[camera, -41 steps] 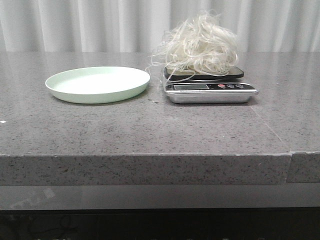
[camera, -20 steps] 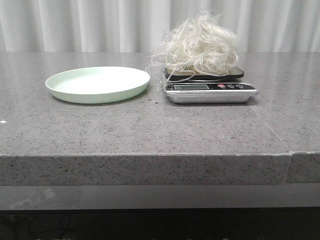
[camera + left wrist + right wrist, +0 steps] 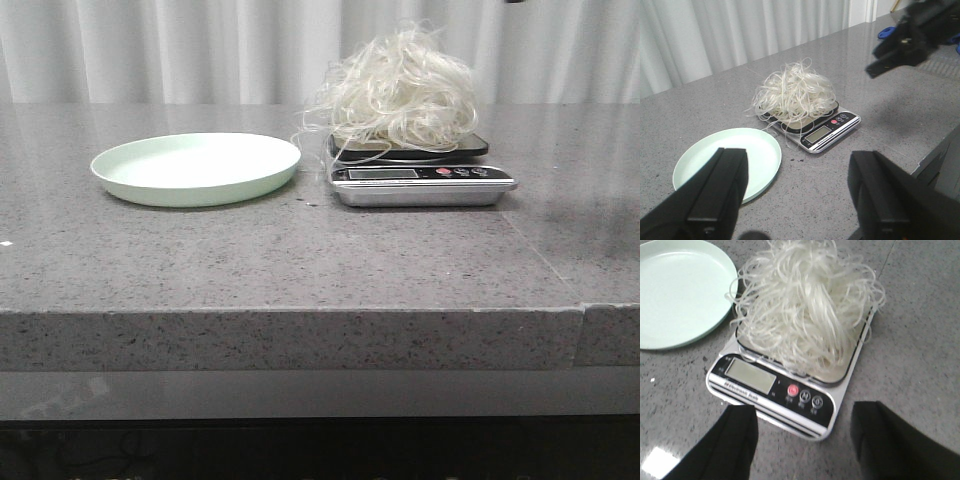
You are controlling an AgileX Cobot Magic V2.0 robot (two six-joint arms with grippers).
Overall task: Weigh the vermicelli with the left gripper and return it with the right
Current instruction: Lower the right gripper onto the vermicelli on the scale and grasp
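The vermicelli (image 3: 400, 95), a fluffy whitish bundle of thin strands, sits on the platform of a silver kitchen scale (image 3: 420, 186) at the middle back of the table. It also shows in the left wrist view (image 3: 797, 95) and the right wrist view (image 3: 805, 305). My left gripper (image 3: 799, 165) is open and empty, held high and well back from the scale (image 3: 827, 132). My right gripper (image 3: 805, 415) is open and empty, hovering above the scale's (image 3: 765, 382) front edge. The left wrist view shows it as a dark shape (image 3: 905, 40) above and right of the scale.
An empty pale green plate (image 3: 195, 168) lies left of the scale, and also shows in the left wrist view (image 3: 725, 160) and right wrist view (image 3: 675, 290). White curtains hang behind the grey stone table. The table's front edge is near the camera, with a seam at the right.
A faint shadow has appeared on the table right of the scale, and a dark sliver shows at the top edge. The vermicelli, scale and plate have not moved.
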